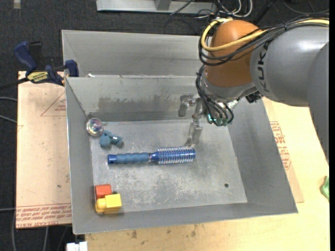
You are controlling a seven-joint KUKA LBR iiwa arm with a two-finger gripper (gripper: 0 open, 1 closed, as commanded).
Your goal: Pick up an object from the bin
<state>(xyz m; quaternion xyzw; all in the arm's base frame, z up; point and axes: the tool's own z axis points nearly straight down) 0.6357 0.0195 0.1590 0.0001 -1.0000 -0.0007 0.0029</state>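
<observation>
Blue hairbrush (pixel 152 157) is the thing closest to the hand (pixel 192 140). It lies flat on the floor of the grey metal bin (pixel 209 184), with its bristled head right beneath the hand's tip and its handle pointing away from the arm. Whether the hand is touching the bristles or hangs just above them is not clear, and I cannot tell whether the hand is apart or together. Nothing is lifted, so I judge the step to be the reach down onto the brush, with the grasp itself not yet made. The next move likely calls for settling squarely across the brush head, or shifting along to the slimmer handle, and closing firmly, since bristles may give and slip.

Farther from the hand, past the handle's end, sit a small teal toy (pixel 110 139) and, just beyond it, a shiny clear ball (pixel 95 126) by the bin wall. Farthest off, in the corner well apart from the brush, rests a red and yellow block (pixel 107 198)
</observation>
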